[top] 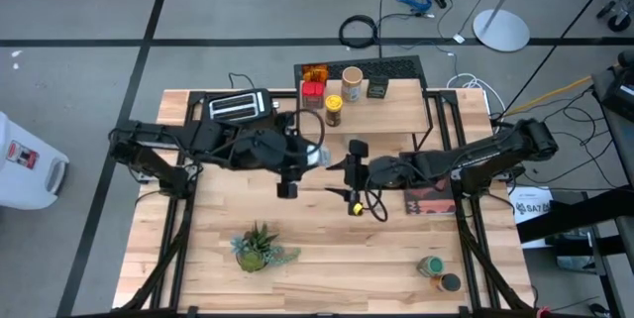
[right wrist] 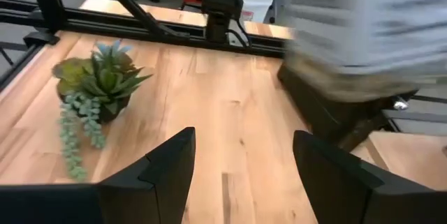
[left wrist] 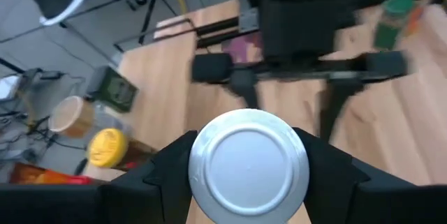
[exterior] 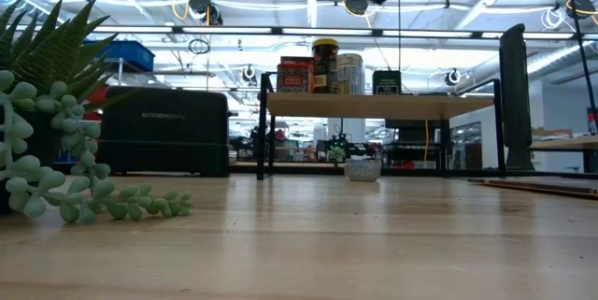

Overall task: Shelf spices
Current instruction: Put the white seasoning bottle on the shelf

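I am holding the white-capped shaker (left wrist: 249, 165) in my left jaws (top: 315, 156) above the table (top: 327, 249), just before the shelf (top: 416, 110). My right jaws (right wrist: 241, 175) are hanging empty and apart beside it. Next I judge it needs carrying onto the plank, clear of the jars there.

My left pincer (left wrist: 248, 182) holds 1 shaker (left wrist: 249, 167) facing my right pincer (top: 354, 174), the shelf (top: 396, 110) behind, the plant (top: 260, 247) before.

Overhead and table-level cameras share the shelf (top: 381, 100); wrist cameras look close.
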`<state>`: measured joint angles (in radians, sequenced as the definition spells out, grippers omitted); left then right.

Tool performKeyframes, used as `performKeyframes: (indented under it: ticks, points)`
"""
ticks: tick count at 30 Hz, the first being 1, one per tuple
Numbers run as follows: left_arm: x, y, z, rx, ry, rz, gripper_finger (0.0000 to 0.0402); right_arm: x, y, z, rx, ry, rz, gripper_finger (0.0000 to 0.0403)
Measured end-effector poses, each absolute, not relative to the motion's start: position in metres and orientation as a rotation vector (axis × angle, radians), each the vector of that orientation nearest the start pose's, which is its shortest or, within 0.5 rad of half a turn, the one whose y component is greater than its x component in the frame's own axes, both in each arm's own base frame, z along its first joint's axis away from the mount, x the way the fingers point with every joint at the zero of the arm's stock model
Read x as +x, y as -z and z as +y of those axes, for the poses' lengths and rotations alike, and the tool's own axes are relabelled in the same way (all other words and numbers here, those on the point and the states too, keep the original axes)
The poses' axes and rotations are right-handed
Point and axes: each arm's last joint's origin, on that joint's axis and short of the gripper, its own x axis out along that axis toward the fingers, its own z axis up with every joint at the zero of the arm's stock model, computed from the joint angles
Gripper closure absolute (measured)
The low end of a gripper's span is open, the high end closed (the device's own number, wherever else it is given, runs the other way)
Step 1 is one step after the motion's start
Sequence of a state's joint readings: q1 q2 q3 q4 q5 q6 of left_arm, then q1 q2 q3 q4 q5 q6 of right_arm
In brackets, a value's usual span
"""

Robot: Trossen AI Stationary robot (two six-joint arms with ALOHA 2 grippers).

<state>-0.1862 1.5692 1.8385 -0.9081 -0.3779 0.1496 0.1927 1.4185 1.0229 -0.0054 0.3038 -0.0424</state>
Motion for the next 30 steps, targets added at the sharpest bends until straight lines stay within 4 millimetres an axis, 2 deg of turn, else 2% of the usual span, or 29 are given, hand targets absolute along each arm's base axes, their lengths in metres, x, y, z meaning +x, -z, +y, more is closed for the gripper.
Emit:
performKeyframes:
  ticks: [10,18,25,30]
  points:
    - [0.320,-0.439,-0.022,0.325,-0.131,0.583,0.0189,0.283,-0.300,0.068,-0.159,0.188,0.451,0.0174]
    - [0.326,-0.445,0.002,0.307,-0.127,0.509,0.0190,0.262,-0.298,0.083,-0.131,0.244,0.524,0.0174]
    - [0.344,-0.431,0.025,0.316,-0.150,0.550,0.0193,0.253,-0.296,0.098,-0.119,0.258,0.535,0.0174]
    - [0.359,-0.431,0.038,0.317,-0.144,0.539,0.0193,0.248,-0.295,0.107,-0.118,0.270,0.525,0.0174]
